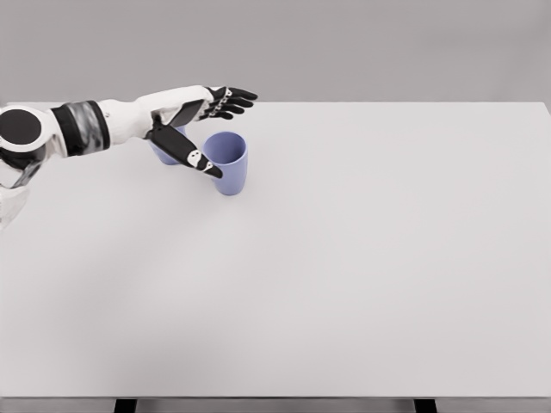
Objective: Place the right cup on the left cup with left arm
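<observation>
**Two blue cups, one open left hand reaching over them**

One pale grey worktop (362, 284) fills nearly the whole head view, seen from above and in front, with a plain grey wall behind its far edge. Both cups sit toward the far left corner of it, well away from the near edge and the right edge.

From the left side of the picture a white arm with a dark band at the forearm (82, 127) stretches across the far left part of the worktop. It ends in the left hand (200, 120), black-fingered, held flat and spread wide. The long fingers (232, 101) point to the right, while the thumb (188, 151) angles down toward the near side. It holds nothing. No right arm appears.

Below the hand stands the right cup (229, 163), a pale blue tumbler, upright, its mouth open to the camera. The thumb tip lies over its left rim in this view; whether it touches cannot be told. Just to its left, mostly hidden behind the thumb and palm, a sliver of the left cup (164, 155) shows, the same blue. The two cups stand close, perhaps touching.

Judged from this, the grasp has not been made. To do it well, the hand should drop lower around the right cup's wall, thumb on one side and fingers opposite, without nudging the neighbouring cup, then close firmly before lifting straight up.
</observation>
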Controlling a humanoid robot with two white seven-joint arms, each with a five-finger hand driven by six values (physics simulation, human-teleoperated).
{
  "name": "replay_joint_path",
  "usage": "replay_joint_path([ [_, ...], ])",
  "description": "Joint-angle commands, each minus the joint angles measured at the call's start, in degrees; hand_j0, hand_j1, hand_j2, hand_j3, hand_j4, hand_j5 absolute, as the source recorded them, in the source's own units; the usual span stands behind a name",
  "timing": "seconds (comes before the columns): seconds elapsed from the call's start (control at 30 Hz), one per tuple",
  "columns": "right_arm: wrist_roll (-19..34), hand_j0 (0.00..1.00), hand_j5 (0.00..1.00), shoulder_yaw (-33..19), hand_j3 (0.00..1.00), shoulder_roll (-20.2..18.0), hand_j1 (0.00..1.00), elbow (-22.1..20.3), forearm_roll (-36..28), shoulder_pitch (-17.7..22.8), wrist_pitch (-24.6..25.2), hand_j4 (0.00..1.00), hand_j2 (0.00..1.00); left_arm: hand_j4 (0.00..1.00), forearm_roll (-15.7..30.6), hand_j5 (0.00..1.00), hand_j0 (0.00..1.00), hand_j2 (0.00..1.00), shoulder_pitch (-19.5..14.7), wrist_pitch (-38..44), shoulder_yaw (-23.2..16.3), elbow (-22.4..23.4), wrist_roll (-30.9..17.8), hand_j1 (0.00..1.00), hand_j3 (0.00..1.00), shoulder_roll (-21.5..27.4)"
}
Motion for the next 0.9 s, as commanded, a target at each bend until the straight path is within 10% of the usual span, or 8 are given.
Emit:
replay_joint_path([
  [0.0, 0.0, 1.0, 1.0, 0.0, 1.0, 0.0, 1.0, 0.0, 0.0, 0.0, 0.0, 1.0, 1.0, 1.0, 0.1, 1.0, 1.0, 1.0, 0.0, 0.0, -0.1, 0.8, 0.0, 1.0, 1.0, -0.6],
  [0.87, 0.0, 1.0, 1.0, 0.0, 1.0, 0.0, 1.0, 0.0, 0.0, 0.0, 0.0, 1.0, 1.0, 1.0, -4.0, 1.0, 1.0, 1.0, -0.2, -0.1, -1.0, 8.1, 0.0, 1.0, 1.0, -4.8],
])
